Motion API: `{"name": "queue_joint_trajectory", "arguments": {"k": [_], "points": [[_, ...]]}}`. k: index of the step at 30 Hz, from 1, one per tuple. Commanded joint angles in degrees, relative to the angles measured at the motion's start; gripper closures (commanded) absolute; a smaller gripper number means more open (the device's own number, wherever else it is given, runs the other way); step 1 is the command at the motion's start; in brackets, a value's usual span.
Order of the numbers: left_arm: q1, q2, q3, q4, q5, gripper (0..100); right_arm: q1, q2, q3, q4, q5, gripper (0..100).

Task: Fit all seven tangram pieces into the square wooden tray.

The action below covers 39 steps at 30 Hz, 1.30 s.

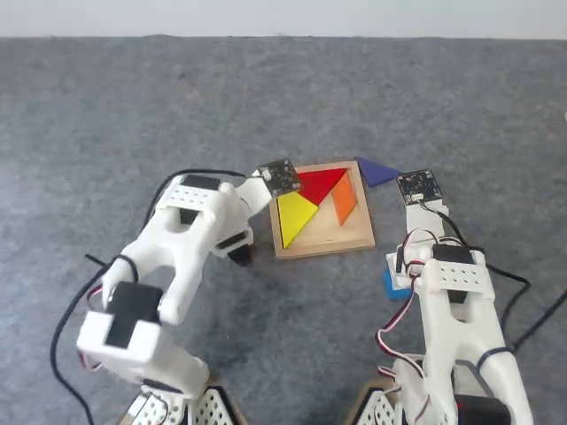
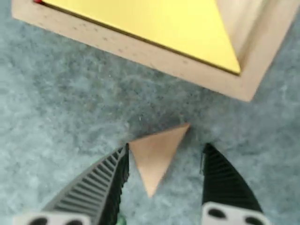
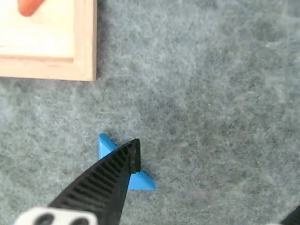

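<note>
The square wooden tray holds a yellow triangle, a red triangle and an orange piece. A purple piece lies just past its far right corner. By the tray's near left corner, my left gripper is open, its fingers either side of a small tan triangle on the mat. The tray rim and yellow triangle are close ahead. My right gripper is open over a blue triangle, one finger covering part of it. That blue triangle lies right of the tray.
Everything rests on a grey felt mat. A tray corner with a bit of the orange piece lies ahead of the right gripper. Black cables trail beside both arms.
</note>
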Motion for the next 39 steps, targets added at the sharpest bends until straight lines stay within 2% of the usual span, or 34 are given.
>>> {"name": "queue_joint_trajectory", "arguments": {"k": [1,7,12,18,29,35,39], "points": [[0.26,2.90,-5.05,1.32,-0.18,77,0.48,-1.45,-0.35,-0.66,-0.09,49.1],[0.70,5.10,-7.78,3.25,-0.18,77,0.48,-1.45,-0.35,-0.66,-0.09,49.1],[0.70,5.10,-7.60,3.96,-0.18,86,0.31,-1.36,-0.35,-0.66,-0.09,49.1],[0.88,4.84,-7.78,5.71,-0.26,91,0.31,-1.36,-0.35,-0.66,-0.09,49.1],[1.41,4.75,-18.15,13.01,3.78,92,0.22,-1.36,-0.35,-0.66,-0.09,49.1],[7.21,4.92,-26.24,17.93,13.01,92,0.22,-1.36,-0.35,-0.66,-0.09,49.1],[12.75,5.36,-29.14,18.46,23.91,92,0.22,-1.36,-0.35,-0.66,-0.09,49.1]]}}
